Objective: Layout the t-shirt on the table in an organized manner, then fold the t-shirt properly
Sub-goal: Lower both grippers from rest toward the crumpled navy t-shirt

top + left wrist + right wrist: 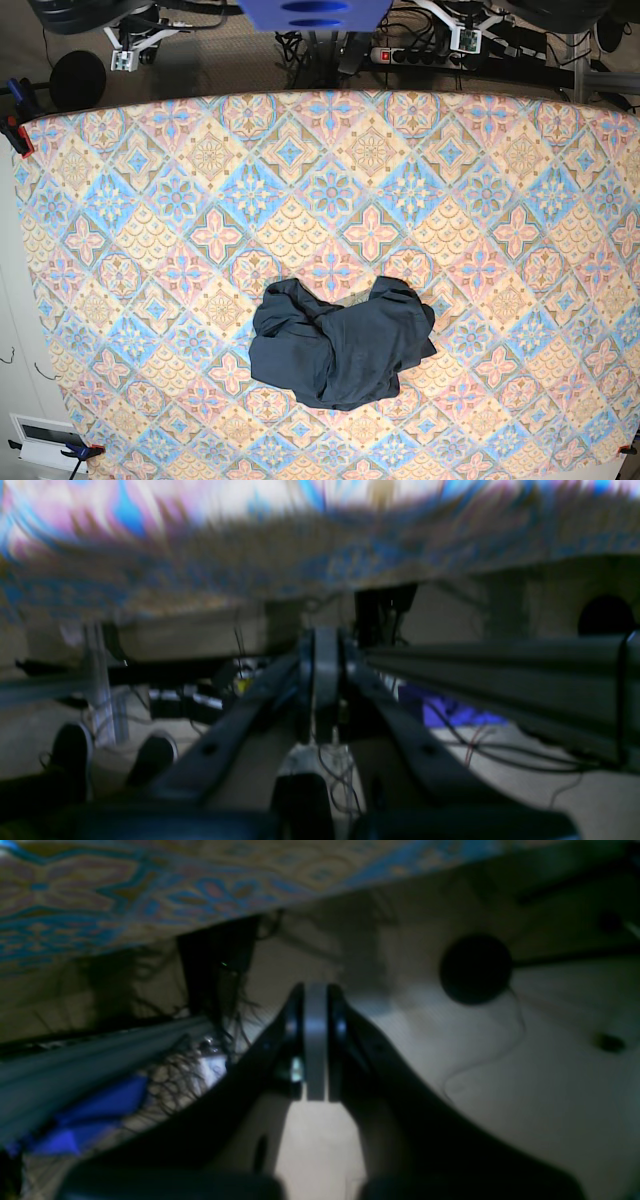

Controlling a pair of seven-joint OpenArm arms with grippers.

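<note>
Lying crumpled in a heap on the table (pixel 120 200), slightly below centre: t-shirt (pixel 340 345), awaiting spreading; moving above table height beyond the table edge, well apart from it, both clenched on nothing: left gripper (pixel 322 680), right gripper (pixel 316 1040).

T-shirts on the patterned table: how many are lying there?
1. The dark navy t-shirt lies crumpled in a heap on the table, a bit nearer the bottom edge of the overhead view. Nothing else lies on the cloth.

Open table (pixel 150 200) on every side of the crumpled t-shirt (pixel 340 345), sole obstacle.
</note>
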